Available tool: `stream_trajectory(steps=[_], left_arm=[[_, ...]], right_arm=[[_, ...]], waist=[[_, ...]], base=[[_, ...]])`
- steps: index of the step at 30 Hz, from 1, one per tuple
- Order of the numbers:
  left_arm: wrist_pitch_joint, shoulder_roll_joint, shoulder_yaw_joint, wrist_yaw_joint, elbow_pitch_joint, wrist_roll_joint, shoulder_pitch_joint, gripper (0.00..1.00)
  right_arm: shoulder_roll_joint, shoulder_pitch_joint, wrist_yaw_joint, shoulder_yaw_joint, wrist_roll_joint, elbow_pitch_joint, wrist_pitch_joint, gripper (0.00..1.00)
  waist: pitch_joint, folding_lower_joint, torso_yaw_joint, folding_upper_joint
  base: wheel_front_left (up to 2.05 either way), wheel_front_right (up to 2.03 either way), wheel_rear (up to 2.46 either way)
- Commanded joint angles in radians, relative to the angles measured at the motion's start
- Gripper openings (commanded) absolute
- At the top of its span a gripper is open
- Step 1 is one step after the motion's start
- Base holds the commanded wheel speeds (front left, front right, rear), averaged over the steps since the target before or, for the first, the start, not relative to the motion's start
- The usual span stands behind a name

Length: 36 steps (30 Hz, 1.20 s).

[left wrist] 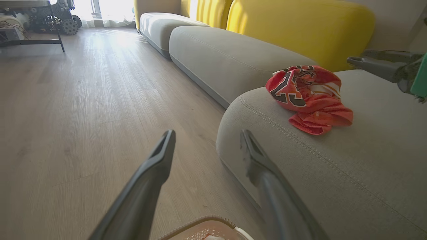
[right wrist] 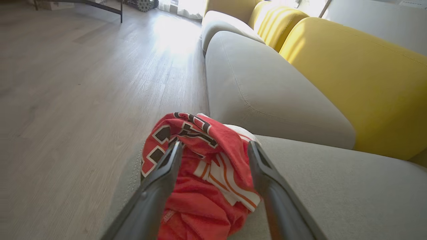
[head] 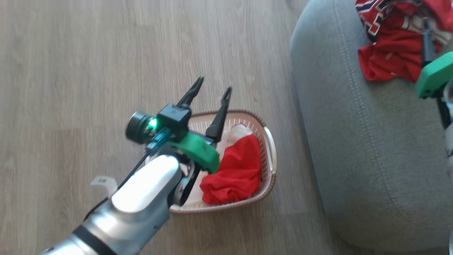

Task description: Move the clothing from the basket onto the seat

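Wide and empty, the left gripper [head: 214,84] hovers over the cream perforated plastic basket [head: 270,156] holding crumpled red shorts [head: 235,170]. The cloth is limp and light, likely best pinched at a raised fold. The right gripper [right wrist: 215,144] gapes above the red numbered jersey [right wrist: 200,186] on the grey fabric sofa [head: 354,141].

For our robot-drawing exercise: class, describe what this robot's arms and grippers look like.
Left gripper: two long, dark, tapering jaws on a green bracket, with a black camera showing a green light, black cables, and a silver-white forearm. Right gripper: matching dark jaws, green bracket.
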State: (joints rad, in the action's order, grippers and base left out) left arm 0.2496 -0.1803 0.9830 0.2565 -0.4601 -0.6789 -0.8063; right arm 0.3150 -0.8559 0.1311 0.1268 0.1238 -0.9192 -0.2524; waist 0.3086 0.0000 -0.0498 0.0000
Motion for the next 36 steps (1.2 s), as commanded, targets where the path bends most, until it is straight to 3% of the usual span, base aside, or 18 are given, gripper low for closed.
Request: stream_trajectory(steps=[1, 14, 25, 32, 36], left_arm=[[0.01, -0.035, -0.046, 0.01, 0.024, -0.011, 0.008, 1.0], [0.012, -0.116, -0.221, 0.048, 0.054, -0.029, 0.239, 1.0], [0.012, -0.179, -0.383, 0.079, 0.13, -0.008, 0.478, 1.0], [0.012, -0.206, -0.454, 0.084, 0.189, 0.004, 0.595, 1.0], [0.012, -0.22, -0.487, 0.083, 0.224, 0.016, 0.655, 1.0]], right_arm=[[-0.003, 0.01, 0.0, -0.036, -0.027, 0.045, -0.009, 1.0], [-0.11, 0.184, 0.0, -0.15, -0.186, 0.191, -0.009, 1.0], [-0.243, 0.416, 0.0, -0.105, -0.185, 0.335, -0.009, 1.0], [-0.263, 0.526, 0.0, -0.082, -0.158, 0.426, -0.005, 1.0], [-0.264, 0.591, 0.0, -0.1, -0.208, 0.484, 0.002, 1.0]], waist=[[-0.058, 0.0, 0.011, 0.0], [-0.208, 0.0, 0.069, 0.0], [-0.306, 0.0, 0.093, 0.0], [-0.331, 0.0, 0.101, 0.0], [-0.342, 0.0, 0.106, 0.0]], base=[[0.0, 0.0, 0.0], [0.0, 0.0, 0.0], [0.0, 0.0, 0.0], [0.0, 0.0, 0.0], [0.0, 0.0, 0.0]])
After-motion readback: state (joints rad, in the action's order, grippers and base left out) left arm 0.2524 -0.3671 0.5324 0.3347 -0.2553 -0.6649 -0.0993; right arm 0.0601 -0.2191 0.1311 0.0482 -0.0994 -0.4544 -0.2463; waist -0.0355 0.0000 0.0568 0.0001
